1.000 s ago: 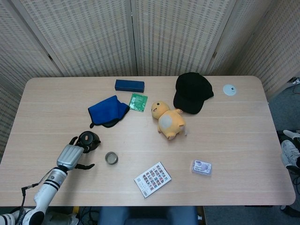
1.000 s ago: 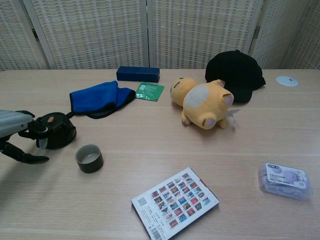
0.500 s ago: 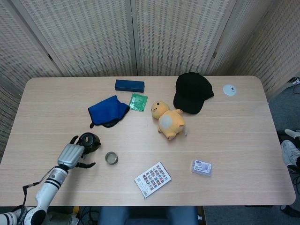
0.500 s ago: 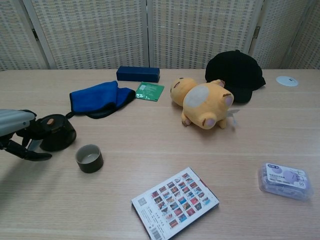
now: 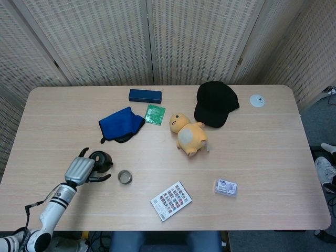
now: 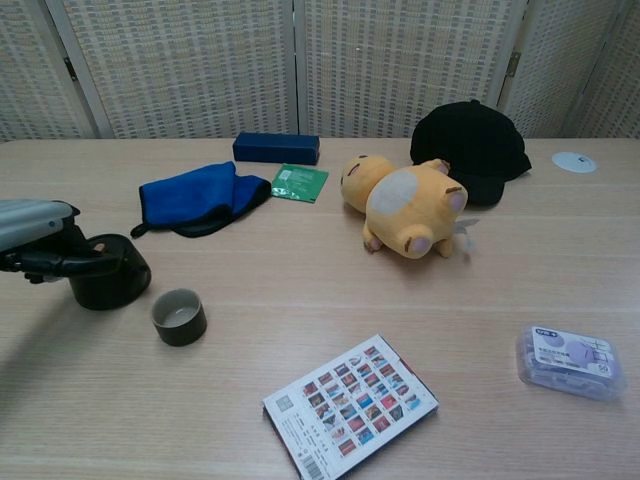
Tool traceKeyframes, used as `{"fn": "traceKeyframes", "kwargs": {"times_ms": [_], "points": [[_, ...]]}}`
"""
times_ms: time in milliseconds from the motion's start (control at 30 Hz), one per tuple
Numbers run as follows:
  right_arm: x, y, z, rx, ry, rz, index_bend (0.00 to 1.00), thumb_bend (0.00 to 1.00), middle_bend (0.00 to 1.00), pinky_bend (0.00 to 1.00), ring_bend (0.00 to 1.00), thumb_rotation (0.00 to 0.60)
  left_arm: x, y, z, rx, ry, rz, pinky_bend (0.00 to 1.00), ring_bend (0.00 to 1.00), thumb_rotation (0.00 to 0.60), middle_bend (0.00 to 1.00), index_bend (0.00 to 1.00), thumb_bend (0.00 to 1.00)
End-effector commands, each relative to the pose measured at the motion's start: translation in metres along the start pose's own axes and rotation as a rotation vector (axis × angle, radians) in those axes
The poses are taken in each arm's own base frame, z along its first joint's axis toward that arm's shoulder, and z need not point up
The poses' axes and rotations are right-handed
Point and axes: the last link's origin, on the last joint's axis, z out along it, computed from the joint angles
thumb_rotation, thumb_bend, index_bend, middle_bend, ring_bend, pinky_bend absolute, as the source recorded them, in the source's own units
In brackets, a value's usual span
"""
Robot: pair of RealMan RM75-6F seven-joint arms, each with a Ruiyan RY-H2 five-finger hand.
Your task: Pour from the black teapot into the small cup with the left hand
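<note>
Left robot hand: your left robot hand [image 5: 80,169] [image 6: 35,240] sits at the teapot's 9 o'clock side, dark fingers [image 6: 72,262] reaching across its top and near flank; whether they truly clamp it, you cannot tell.
Black teapot: the black teapot [image 5: 101,160] [image 6: 108,272] stands upright on the surface [image 5: 262,157], left of the table's middle, about halfway front to back; which way its spout points is hidden by the fingers.
Small cup: the small cup [image 5: 124,177] [image 6: 179,316] stands upright, mouth up, at the teapot's 4 o'clock, just apart from it.
Surroundings: a blue cloth [image 5: 121,124] lies at the teapot's 1 o'clock, a card sheet [image 5: 170,200] well off at 4 o'clock.
</note>
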Motion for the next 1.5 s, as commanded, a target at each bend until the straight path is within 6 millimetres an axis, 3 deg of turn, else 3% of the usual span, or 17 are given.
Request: {"fn": "traceKeyframes", "kwargs": {"times_ms": [33,500,733,833,1000,1133,1500], "points": [[0.000,0.000,0.000,-0.001,0.002,0.001,0.23,0.31,0.27,0.06,0.17,0.600,0.004,0.000,0.001,-0.005,0.018,-0.008,0.00,0.75,0.079,0.85,0.87,0.13],[0.000,0.003,0.000,-0.009,0.007,0.008,0.23,0.31,0.27,0.04,0.17,0.600,0.017,-0.001,0.001,0.004,0.082,-0.037,0.00,0.84,0.003,0.96,0.98,0.13],[-0.002,0.003,0.001,-0.006,0.003,0.013,0.23,0.31,0.27,0.04,0.17,0.600,0.024,-0.002,-0.003,0.060,0.124,-0.109,0.00,0.89,0.000,1.00,1.00,0.13],[-0.003,0.003,0.000,-0.005,0.003,0.015,0.23,0.31,0.27,0.05,0.17,0.600,0.028,-0.002,-0.005,0.076,0.152,-0.113,0.00,0.90,0.001,1.00,1.00,0.19],[-0.003,0.003,0.000,-0.007,0.004,0.015,0.23,0.31,0.27,0.04,0.17,0.600,0.032,-0.001,-0.007,0.097,0.205,-0.121,0.03,0.91,0.085,1.00,1.00,0.32],[-0.002,0.004,-0.002,-0.011,0.006,0.015,0.23,0.31,0.27,0.04,0.17,0.600,0.033,0.000,-0.007,0.100,0.222,-0.117,0.06,0.92,0.237,1.00,1.00,0.35],[0.000,0.004,-0.003,-0.017,0.010,0.014,0.23,0.31,0.27,0.04,0.17,0.600,0.034,0.000,-0.007,0.096,0.272,-0.115,0.11,0.92,0.274,1.00,1.00,0.37]]}}
